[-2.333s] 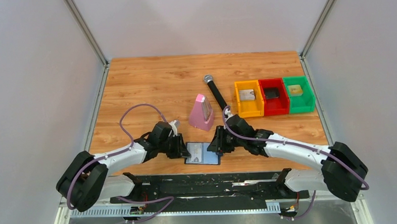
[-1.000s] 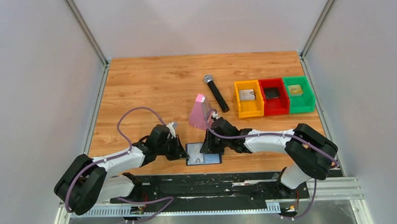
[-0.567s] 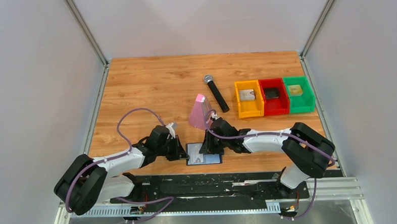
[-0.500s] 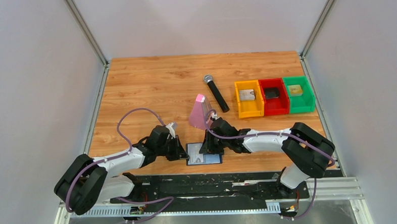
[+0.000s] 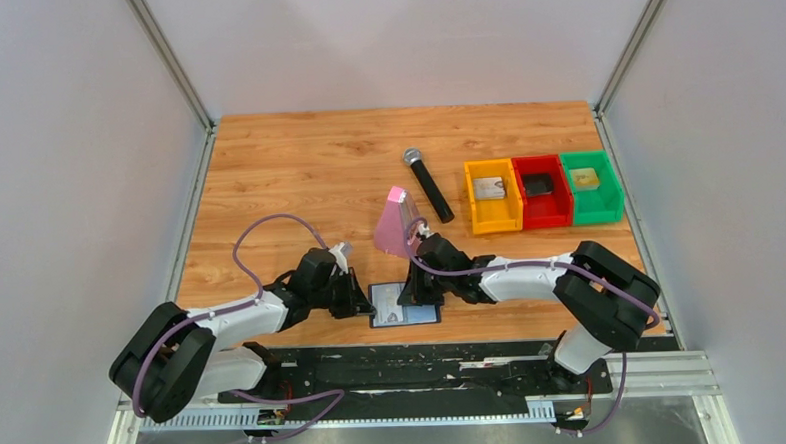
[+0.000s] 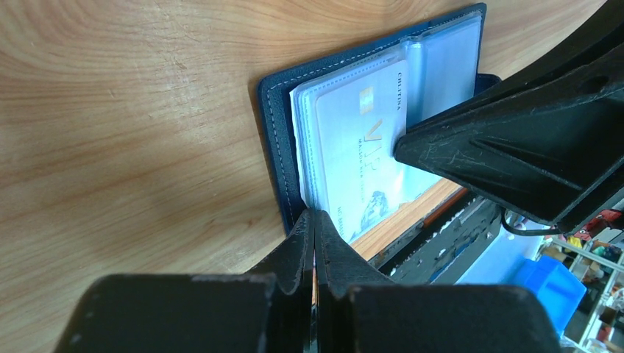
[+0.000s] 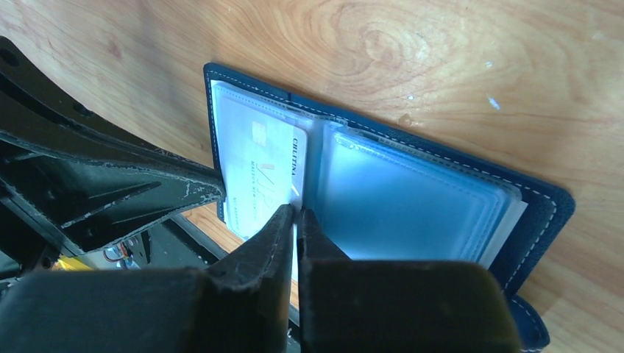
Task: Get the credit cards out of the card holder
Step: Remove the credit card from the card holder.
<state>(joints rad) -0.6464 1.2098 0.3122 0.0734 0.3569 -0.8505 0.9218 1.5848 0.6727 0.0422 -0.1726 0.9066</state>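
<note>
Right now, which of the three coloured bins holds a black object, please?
The red bin, middle of the row, holds the black object; the orange bin holds a grey item, the green bin a yellowish item.

Three bins [image 5: 496,218] — one card holder [image 5: 393,313], metronome [image 5: 399,225], microphone [image 5: 428,185]

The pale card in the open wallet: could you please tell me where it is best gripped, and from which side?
Probably its long edge beside the fold, coming from the fold side: the card lies flat in a clear sleeve of the wallet, its other long edge against the stitched border.
</note>
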